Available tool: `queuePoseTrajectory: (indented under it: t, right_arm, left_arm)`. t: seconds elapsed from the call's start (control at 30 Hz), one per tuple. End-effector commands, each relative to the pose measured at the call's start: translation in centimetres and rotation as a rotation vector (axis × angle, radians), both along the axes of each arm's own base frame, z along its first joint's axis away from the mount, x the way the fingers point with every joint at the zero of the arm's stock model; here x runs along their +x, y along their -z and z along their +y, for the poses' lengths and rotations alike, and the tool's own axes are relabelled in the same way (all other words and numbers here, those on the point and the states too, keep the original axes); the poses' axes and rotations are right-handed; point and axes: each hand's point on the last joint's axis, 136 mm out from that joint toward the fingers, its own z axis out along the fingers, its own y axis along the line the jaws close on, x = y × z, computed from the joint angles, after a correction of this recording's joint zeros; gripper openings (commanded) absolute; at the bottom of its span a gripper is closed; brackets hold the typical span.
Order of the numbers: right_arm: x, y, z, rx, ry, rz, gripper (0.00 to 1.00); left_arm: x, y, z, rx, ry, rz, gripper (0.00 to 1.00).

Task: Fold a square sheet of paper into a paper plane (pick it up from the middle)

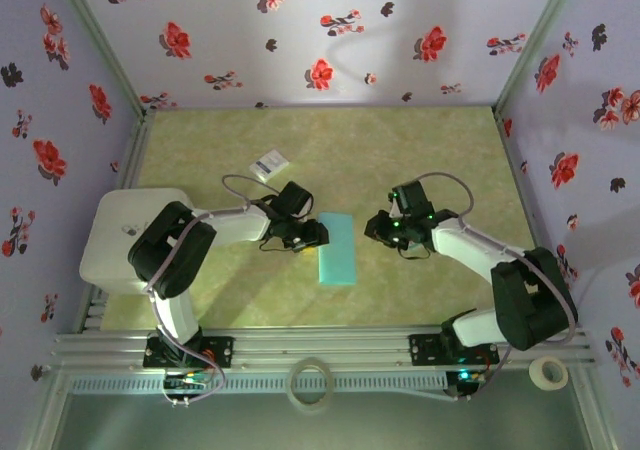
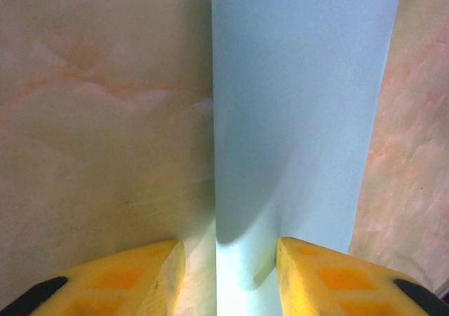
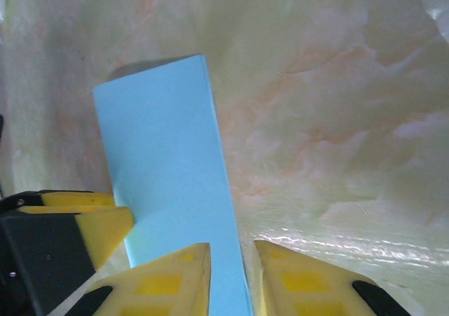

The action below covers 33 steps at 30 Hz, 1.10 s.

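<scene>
The square sheet of paper is teal and lies folded into a long flat rectangle in the middle of the table, not a plane shape. My left gripper is low at its left long edge. In the left wrist view that edge runs between the parted yellow fingers of the left gripper, one over the table, one over the paper. My right gripper sits just right of the sheet. In the right wrist view its jaws stand slightly apart, in line with the paper's right edge.
A small white card lies behind the left arm. A white block stands at the left edge. Two tape rolls rest on the front rail. Flowered walls close in the back and both sides.
</scene>
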Motion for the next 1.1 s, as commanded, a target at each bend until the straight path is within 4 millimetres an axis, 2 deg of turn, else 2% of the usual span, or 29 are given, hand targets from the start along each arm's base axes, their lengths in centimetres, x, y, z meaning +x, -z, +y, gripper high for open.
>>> queuePoseTrajectory:
  t: [0.0,0.27,1.07]
  right_arm:
    - [-0.5,0.7,-1.0,-0.036,0.027,0.029,0.23]
    - [-0.7,0.8,-0.9,-0.035,0.015,0.040,0.24]
    - [-0.8,1.3,-0.2,-0.002,-0.003,0.069,0.24]
  left_arm:
    - [-1.0,3.2,1.4,0.113,0.026,0.029,0.40]
    - [-1.2,3.7,1.8,0.156,0.054,0.037,0.40]
    - [-1.0,4.8,3.1,0.220,-0.010,0.051,0.41]
